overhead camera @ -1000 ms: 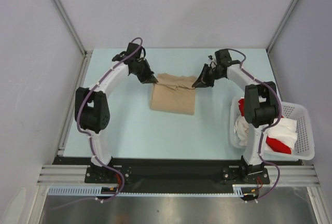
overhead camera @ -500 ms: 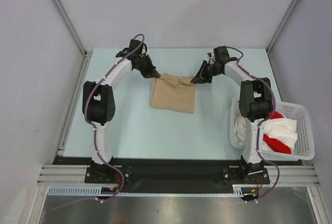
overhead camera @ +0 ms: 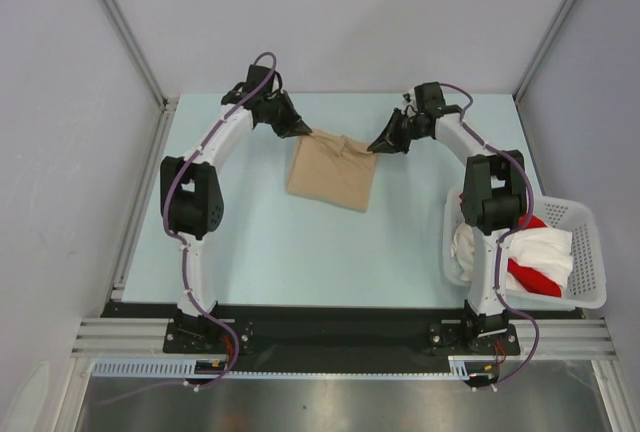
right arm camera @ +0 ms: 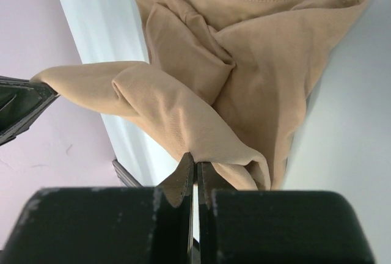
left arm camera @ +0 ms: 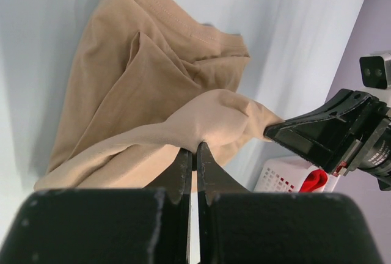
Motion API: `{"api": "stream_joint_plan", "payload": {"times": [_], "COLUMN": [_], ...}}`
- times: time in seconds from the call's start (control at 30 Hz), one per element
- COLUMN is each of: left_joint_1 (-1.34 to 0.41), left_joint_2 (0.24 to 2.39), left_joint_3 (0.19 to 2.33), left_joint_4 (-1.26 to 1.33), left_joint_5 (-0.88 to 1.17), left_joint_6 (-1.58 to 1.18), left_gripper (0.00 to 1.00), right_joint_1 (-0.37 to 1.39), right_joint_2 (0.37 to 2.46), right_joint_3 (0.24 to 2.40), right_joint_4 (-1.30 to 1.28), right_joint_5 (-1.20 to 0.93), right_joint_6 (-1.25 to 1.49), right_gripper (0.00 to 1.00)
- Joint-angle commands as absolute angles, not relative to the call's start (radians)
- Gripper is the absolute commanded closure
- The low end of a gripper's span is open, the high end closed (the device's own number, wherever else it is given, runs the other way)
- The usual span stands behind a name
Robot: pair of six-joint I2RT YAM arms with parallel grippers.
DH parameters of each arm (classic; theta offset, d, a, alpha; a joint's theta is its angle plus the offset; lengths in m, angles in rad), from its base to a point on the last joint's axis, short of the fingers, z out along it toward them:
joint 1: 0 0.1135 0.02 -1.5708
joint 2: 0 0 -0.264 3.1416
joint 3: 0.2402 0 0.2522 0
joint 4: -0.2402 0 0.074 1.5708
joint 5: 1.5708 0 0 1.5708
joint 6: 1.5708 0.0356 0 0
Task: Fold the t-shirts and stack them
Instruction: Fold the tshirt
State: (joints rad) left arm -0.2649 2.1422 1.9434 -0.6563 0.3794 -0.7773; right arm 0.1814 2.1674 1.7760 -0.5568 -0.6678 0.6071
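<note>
tan t-shirt point(overhead camera: 330, 177) has shifted up-frame w/ both arms; left gripper point(overhead camera: 306, 132) & right gripper point(overhead camera: 378, 147) each pinch a top corner.

Pale blue-green table point(overhead camera: 250, 242), carrying two items. One beige t-shirt point(overhead camera: 330, 177), part-folded, mid-width, near the far edge. One white lattice basket point(overhead camera: 590, 252), at the right edge, toward the near right corner.

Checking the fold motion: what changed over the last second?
The left gripper and right gripper moved toward the far edge of the table, dragging the pinched corners of the beige t-shirt along; the shirt shifted away and skewed slightly. Nothing taken or released: both stay shut on it. The basket with the red and white shirts stayed put.
</note>
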Motion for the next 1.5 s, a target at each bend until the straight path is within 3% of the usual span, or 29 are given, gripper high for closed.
{"api": "stream_joint_plan", "payload": {"times": [0.0,0.53,1.0,1.03,1.1,1.23,1.3,1.37,1.4,1.47], "left_joint_1": [-0.253,-0.25,-0.226,-0.224,-0.222,-0.218,-0.218,-0.218,-0.218,-0.218], "left_joint_2": [2.146,2.247,2.511,2.526,2.571,2.524,2.462,2.358,2.329,2.26], "left_joint_3": [1.993,2.077,2.313,2.321,2.394,2.451,2.393,2.293,2.258,2.17], "left_joint_4": [-0.623,-0.448,-0.33,-0.31,-0.307,-0.382,-0.42,-0.436,-0.451,-0.489], "left_joint_5": [0.379,0.413,0.488,0.494,0.477,0.326,0.249,0.226,0.224,0.227], "left_joint_6": [-0.775,-0.89,-0.98,-1.003,-0.994,-0.844,-0.777,-0.66,-0.619,-0.51], "left_gripper": [1.0,1.0,0.95,0.87,0.75,0.34,0.32,0.22,0.13,0.11], "right_joint_1": [0.17,0.135,0.103,0.097,0.087,0.063,0.055,0.049,0.049,0.063], "right_joint_2": [2.154,2.246,2.396,2.399,2.402,2.445,2.471,2.48,2.471,2.439], "right_joint_3": [1.829,1.885,2.054,2.06,2.057,2.109,2.227,2.337,2.35,2.318], "right_joint_4": [-0.538,-0.469,-0.404,-0.4,-0.378,-0.386,-0.51,-0.619,-0.712,-0.753], "right_joint_5": [-0.684,-0.712,-0.678,-0.672,-0.646,-0.647,-0.623,-0.6,-0.588,-0.606], "right_joint_6": [0.624,0.669,0.762,0.765,0.776,0.766,0.718,0.619,0.585,0.522], "right_gripper": [1.0,1.0,0.98,0.97,0.78,0.59,0.48,0.33,0.29,0.25]}}
